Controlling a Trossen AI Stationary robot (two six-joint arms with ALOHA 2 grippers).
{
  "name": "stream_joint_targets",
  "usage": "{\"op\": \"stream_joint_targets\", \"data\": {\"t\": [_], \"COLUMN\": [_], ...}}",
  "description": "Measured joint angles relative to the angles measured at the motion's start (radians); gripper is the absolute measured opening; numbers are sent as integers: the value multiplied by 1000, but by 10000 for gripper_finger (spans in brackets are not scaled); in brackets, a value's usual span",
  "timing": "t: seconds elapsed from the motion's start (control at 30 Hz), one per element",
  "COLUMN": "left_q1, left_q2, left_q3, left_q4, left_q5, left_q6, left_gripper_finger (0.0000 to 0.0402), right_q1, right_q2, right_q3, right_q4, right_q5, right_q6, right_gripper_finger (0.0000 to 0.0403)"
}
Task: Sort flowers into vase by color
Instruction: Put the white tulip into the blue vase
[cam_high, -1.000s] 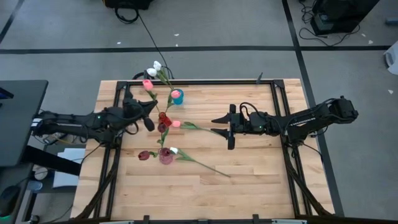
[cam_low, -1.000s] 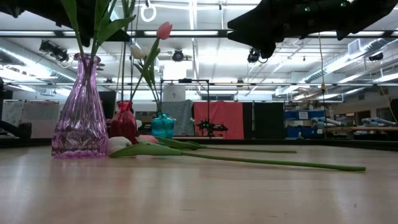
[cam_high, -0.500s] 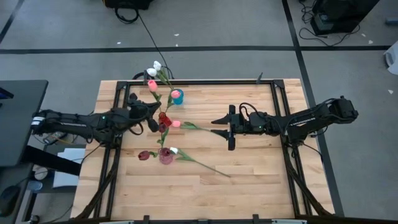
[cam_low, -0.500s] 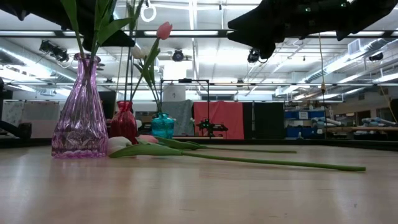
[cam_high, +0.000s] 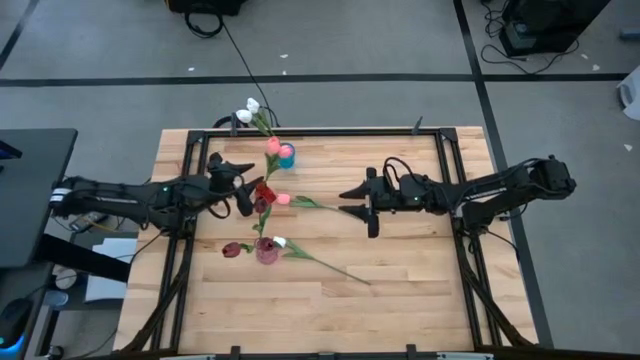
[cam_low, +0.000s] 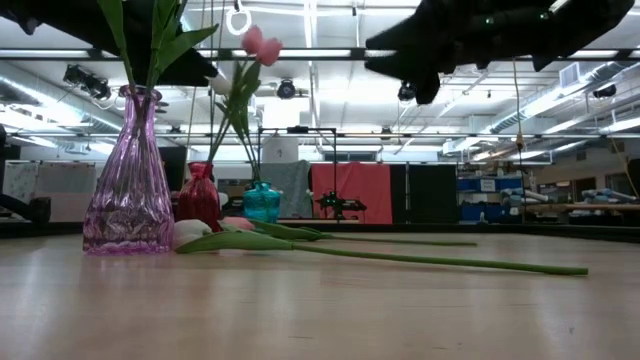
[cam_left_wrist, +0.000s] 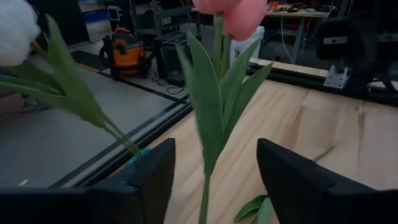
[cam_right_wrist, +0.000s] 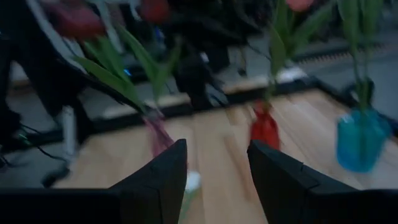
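Observation:
A pink tulip (cam_high: 272, 147) stands with its stem in the teal vase (cam_high: 287, 153), beside white tulips (cam_high: 245, 110); its head shows high in the low view (cam_low: 260, 45). Another pink tulip stands in the red vase (cam_high: 263, 190), and dark red tulips in the purple vase (cam_high: 267, 250). A pink tulip (cam_high: 283, 198) and a white tulip (cam_high: 280, 242) lie flat on the table. My left gripper (cam_high: 232, 185) is open just left of the red vase; in its wrist view (cam_left_wrist: 214, 180) the stem of the pink tulip in the red vase rises between the fingers, apart from both. My right gripper (cam_high: 358, 205) is open and empty at mid-table.
The lying tulips' long stems (cam_low: 430, 260) run across the table's middle toward the right and near side. The three vases stand close together left of centre, and also show in the right wrist view: purple (cam_right_wrist: 158, 134), red (cam_right_wrist: 265, 127), teal (cam_right_wrist: 360, 140). A black frame (cam_high: 440, 160) rims the table.
The standing pink tulip's head has swung toward the table's right, from beside the white tulips to just over the teal vase, while its stem foot has stayed in the red vase.

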Motion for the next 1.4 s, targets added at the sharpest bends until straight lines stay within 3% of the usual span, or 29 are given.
{"op": "stream_joint_targets", "data": {"t": [0.23, 0.37, 0.53, 0.8, 0.97, 1.2, 1.4], "left_q1": [0, -3, -3, -3, -3, -3, -3], "left_q2": [-120, -189, -259, -298, -298, -298, -298], "left_q3": [0, 0, 0, 0, 0, 0, 0], "left_q4": [-152, -196, -234, -264, -226, -226, -228], "left_q5": [-3, -3, 29, 32, 32, 36, 42], "left_q6": [-5, -28, -44, -93, -105, -113, -110], "left_gripper_finger": [252, 252, 252, 252, 252, 252, 252], "right_q1": [-26, -36, -24, 153, 254, 281, 271], "right_q2": [56, 183, 353, 597, 713, 787, 787], "right_q3": [44, 83, 215, 436, 566, 709, 716], "right_q4": [-213, -227, -364, -415, -477, -706, -727], "right_q5": [71, 74, 55, 8, 94, 228, 194], "right_q6": [24, 55, 60, -28, -31, -27, 22], "right_gripper_finger": [173, 172, 172, 171, 171, 171, 171]}}
